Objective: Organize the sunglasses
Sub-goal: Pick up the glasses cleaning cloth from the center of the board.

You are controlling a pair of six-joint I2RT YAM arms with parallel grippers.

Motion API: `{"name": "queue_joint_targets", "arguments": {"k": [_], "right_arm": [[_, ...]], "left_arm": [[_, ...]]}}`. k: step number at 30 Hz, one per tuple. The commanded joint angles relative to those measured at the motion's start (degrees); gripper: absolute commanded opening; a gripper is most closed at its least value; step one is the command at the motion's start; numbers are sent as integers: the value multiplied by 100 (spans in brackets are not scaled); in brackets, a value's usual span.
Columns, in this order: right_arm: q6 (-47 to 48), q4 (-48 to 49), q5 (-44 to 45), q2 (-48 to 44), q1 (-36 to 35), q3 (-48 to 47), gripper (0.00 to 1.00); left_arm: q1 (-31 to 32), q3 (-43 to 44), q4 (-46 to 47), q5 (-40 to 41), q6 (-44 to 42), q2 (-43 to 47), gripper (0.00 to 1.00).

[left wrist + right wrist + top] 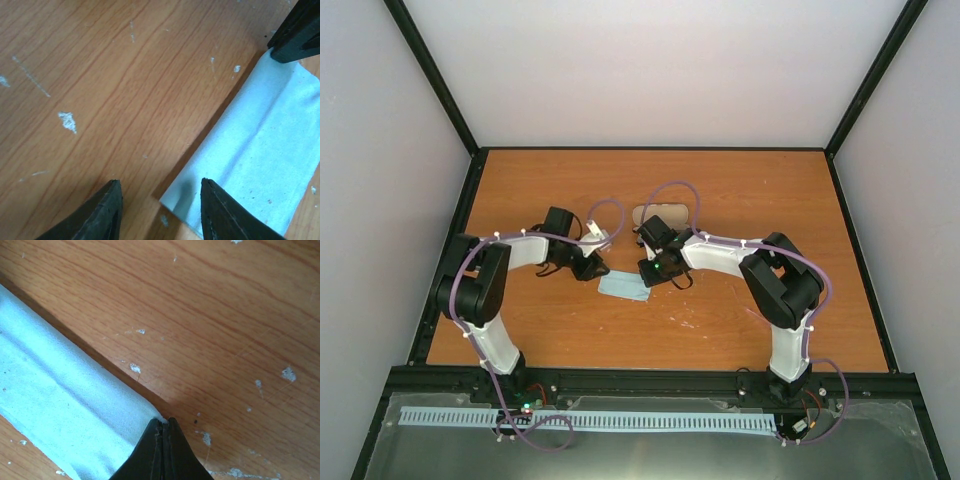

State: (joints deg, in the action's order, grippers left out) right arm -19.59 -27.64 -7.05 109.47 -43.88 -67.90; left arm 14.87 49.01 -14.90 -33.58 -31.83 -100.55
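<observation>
A pale blue cloth (623, 287) lies folded at the middle of the table between both grippers. My right gripper (648, 275) is shut on its right end; in the right wrist view the closed tips (164, 421) pinch the folded edge of the cloth (60, 405), which casts a shadow on the wood. My left gripper (160, 182) is open at the cloth's (260, 145) other end. One of its fingertips (207, 187) is over the cloth's corner and the other is over bare wood. I cannot make out the sunglasses in any view.
A grey-tan oblong case (660, 214) lies just behind the grippers, partly hidden by the right wrist. The right arm's black finger (300, 30) shows at the top right of the left wrist view. The wooden table (770, 190) is walled on three sides.
</observation>
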Motion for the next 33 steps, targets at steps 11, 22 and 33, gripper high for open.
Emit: {"name": "queue_joint_targets", "arguments": {"k": [11, 22, 33], "right_arm": [[-93, -286, 276, 109, -24, 52, 3], [-131, -240, 427, 30, -24, 32, 3], [-154, -166, 900, -307, -11, -13, 3]], "left_arm": [[226, -209, -357, 141, -255, -59, 16], [234, -124, -438, -111, -91, 45, 0], [235, 371, -436, -272, 202, 177, 1]]}}
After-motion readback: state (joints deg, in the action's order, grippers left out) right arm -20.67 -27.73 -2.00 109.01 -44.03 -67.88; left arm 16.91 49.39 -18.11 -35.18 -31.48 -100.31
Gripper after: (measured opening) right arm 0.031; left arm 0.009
